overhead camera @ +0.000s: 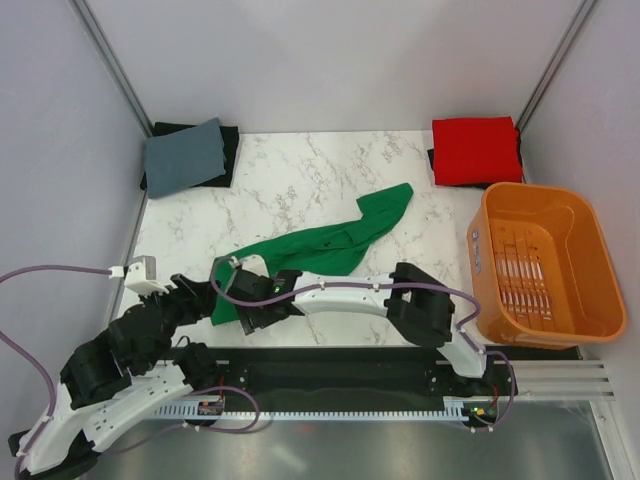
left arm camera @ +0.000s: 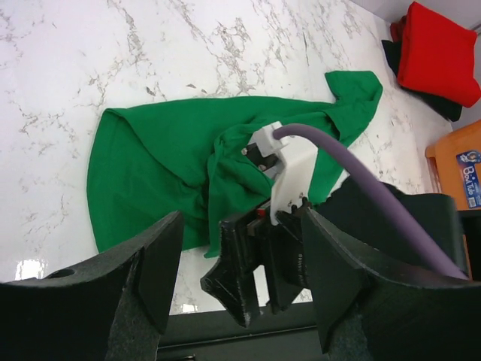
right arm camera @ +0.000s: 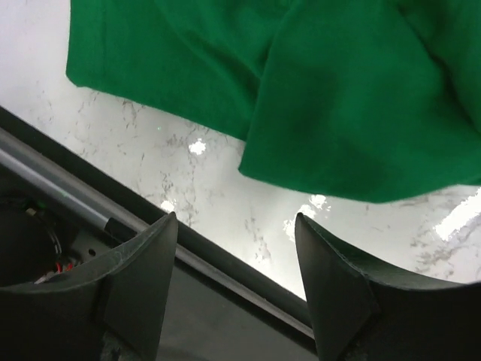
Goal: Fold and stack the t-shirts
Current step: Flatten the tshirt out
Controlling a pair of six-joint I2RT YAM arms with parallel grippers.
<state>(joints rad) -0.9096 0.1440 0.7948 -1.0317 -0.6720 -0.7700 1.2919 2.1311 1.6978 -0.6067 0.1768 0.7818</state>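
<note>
Fingers (left arm camera: pixel 150 271) of left gripper (left arm camera: pixel 240 222) and right gripper (right arm camera: pixel 234 219) spread, empty, at the near edge of the white marble tabletop (overhead camera: pixel 300 170); crumpled bright green cloth t-shirt (overhead camera: pixel 320 248) just beyond, folded bright red cloth t-shirt (overhead camera: pixel 476 150) in the far right corner.

This is a robotics lab test cell: a marble-patterned desk (overhead camera: pixel 300 170) stands boxed in by plain pale wall panels (overhead camera: pixel 330 60) joined by bare metal struts (overhead camera: pixel 110 60). A left arm (overhead camera: pixel 105 405) and a right arm (overhead camera: pixel 350 297), white and black machines, are bolted to a black rail (overhead camera: pixel 340 375) at its near edge, purple cables (overhead camera: pixel 40 271) looping loose.
</note>
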